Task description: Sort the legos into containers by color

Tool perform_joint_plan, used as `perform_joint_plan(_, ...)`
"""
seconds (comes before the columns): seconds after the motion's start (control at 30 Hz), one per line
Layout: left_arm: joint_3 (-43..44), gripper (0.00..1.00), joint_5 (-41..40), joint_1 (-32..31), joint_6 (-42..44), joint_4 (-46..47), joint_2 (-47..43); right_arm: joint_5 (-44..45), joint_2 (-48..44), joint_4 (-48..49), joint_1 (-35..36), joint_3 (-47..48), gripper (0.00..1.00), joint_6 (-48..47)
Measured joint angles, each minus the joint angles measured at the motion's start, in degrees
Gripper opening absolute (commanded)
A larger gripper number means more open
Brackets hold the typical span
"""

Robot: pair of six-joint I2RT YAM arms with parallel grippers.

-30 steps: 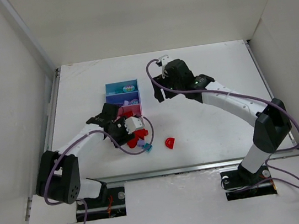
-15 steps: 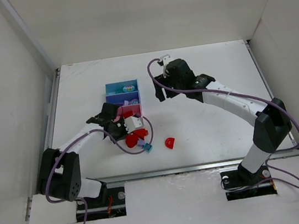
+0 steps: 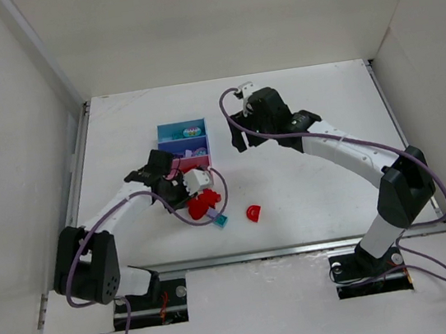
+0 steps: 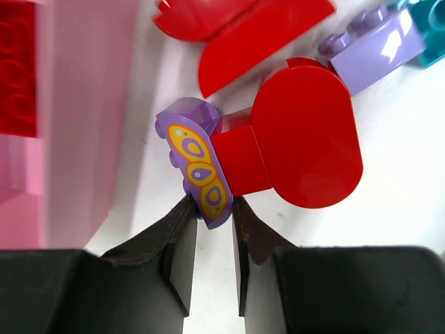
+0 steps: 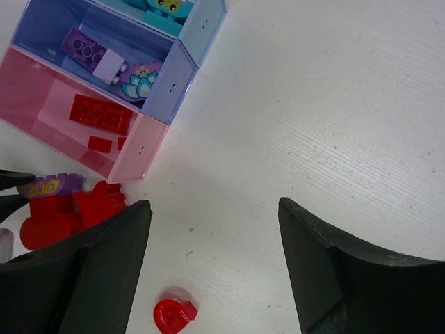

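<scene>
Joined containers [image 5: 177, 80], red legos [image 4: 306, 139] alongside, lilac lego [image 4: 198, 167] pinched

The three joined trays [image 5: 177, 76] run away from me, bricks [image 5: 99, 111] in each. The loose pile [image 3: 203, 205] sits just before the nearest tray, one edge brick [image 4: 198, 163] between the fingers of my left gripper [image 4: 212, 209]; a stray brick [image 3: 253, 213] lies apart to its right

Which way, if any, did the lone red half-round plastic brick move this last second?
No. The red half-round brick keeps its spot relative to the joined plastic trays.

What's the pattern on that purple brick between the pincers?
The purple brick bears yellow ovals; left wrist view shows it best.
</scene>
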Motion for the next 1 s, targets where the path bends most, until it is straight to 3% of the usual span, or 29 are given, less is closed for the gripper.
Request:
perform_joint_plan(0.17, 4.6, 0.0, 1.7, 0.0, -3.3, -2.0, -3.1, -3.3, -1.2, -0.6, -0.2, -0.4, 0.82, -2.2)
perform_joint_plan(0.4, 9.8, 0.0, 3.8, 0.0, -5.0, -2.7, -8.2, -17.2, -4.5, -2.0, -1.5, 0.7, 1.0, -7.0)
perform_joint_plan(0.7, 14.2, 0.0, -3.4, -2.4, -5.8, 8.8, -9.9, -34.9, -1.6, -1.0, -1.5, 8.3, 1.0, -4.2)
perform_joint_plan(1.0, 14.3, 0.0, -7.2, -6.3, -4.5, 15.8, -12.6, -37.9, 5.4, 3.2, -1.5, 12.3, 1.0, 1.7)
